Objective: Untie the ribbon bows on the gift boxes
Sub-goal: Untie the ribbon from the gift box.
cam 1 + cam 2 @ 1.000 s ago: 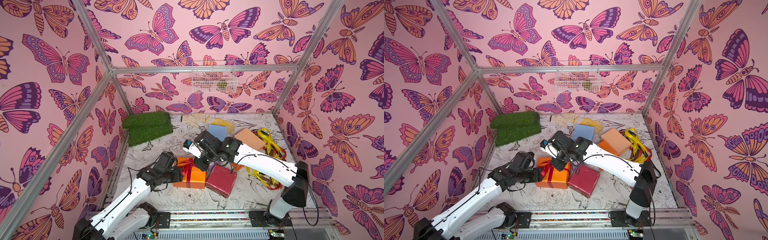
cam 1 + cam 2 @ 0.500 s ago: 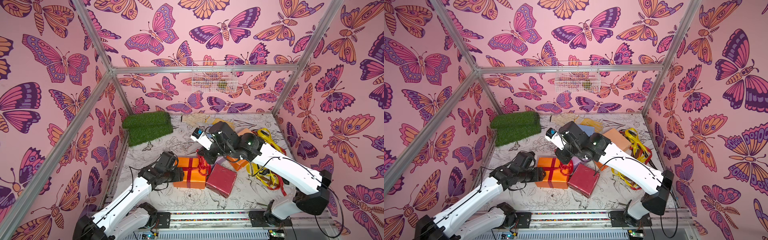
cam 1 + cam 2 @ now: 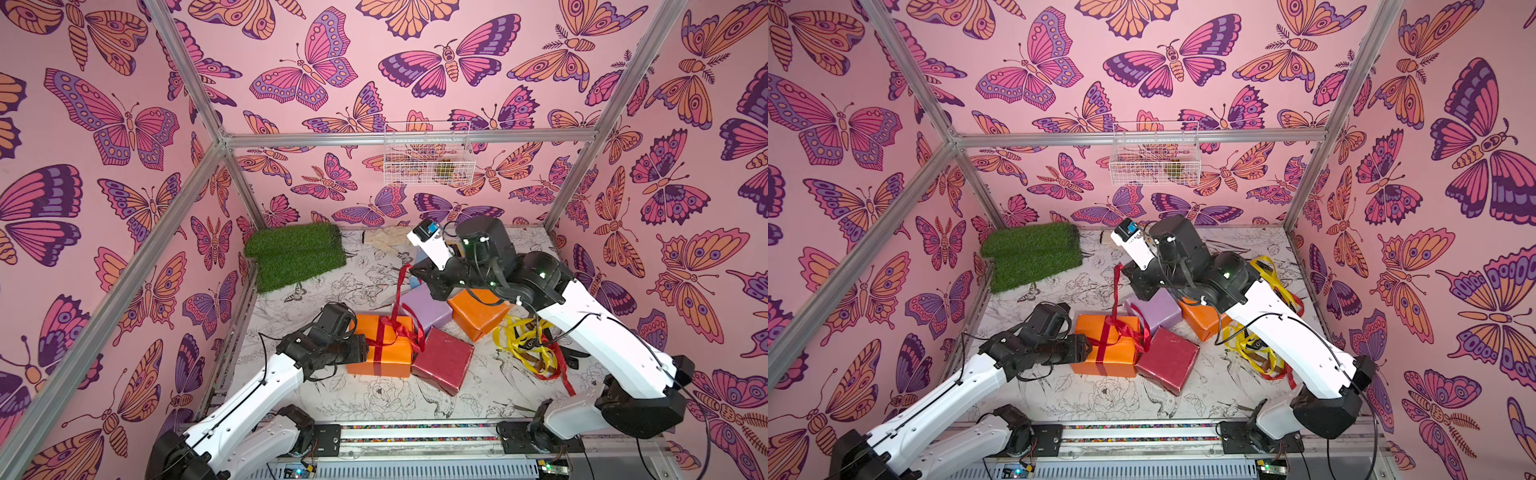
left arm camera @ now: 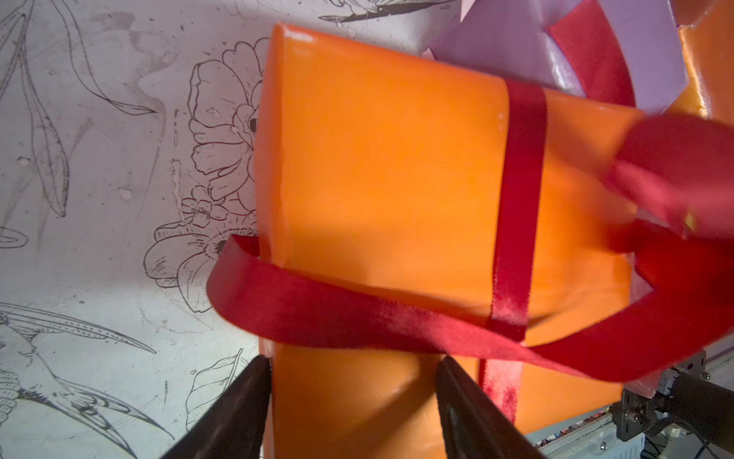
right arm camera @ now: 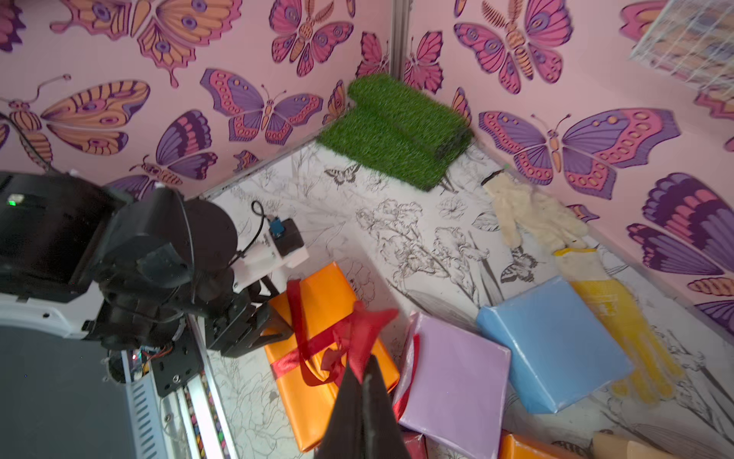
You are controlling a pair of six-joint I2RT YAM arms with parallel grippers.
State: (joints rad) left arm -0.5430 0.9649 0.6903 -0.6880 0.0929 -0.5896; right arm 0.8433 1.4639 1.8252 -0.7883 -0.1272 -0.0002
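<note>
An orange gift box (image 3: 376,345) (image 4: 377,179) lies front-centre with a red ribbon bow (image 3: 401,328) on top. My left gripper (image 3: 361,347) (image 4: 353,361) rests part open at the box's left end, one jaw over its top. My right gripper (image 3: 411,270) (image 5: 363,371) hangs above and behind the box, shut on one tail of the red ribbon (image 5: 365,330), which rises taut from the knot. A loose loop still lies at the knot. A dark red box (image 3: 440,359), a lilac box (image 3: 428,307), a second orange box (image 3: 478,316) and a light blue box (image 5: 552,337) lie alongside without bows.
Loose yellow and red ribbons (image 3: 523,345) are piled on the right under the right arm. A green turf mat (image 3: 297,255) sits in the back left corner. A yellow glove (image 5: 619,318) lies by the back wall, where a wire basket (image 3: 428,153) hangs.
My right gripper has risen up and back from the bow, drawing the red ribbon tail out into a long taut strand. The left gripper has stayed on the orange box.
</note>
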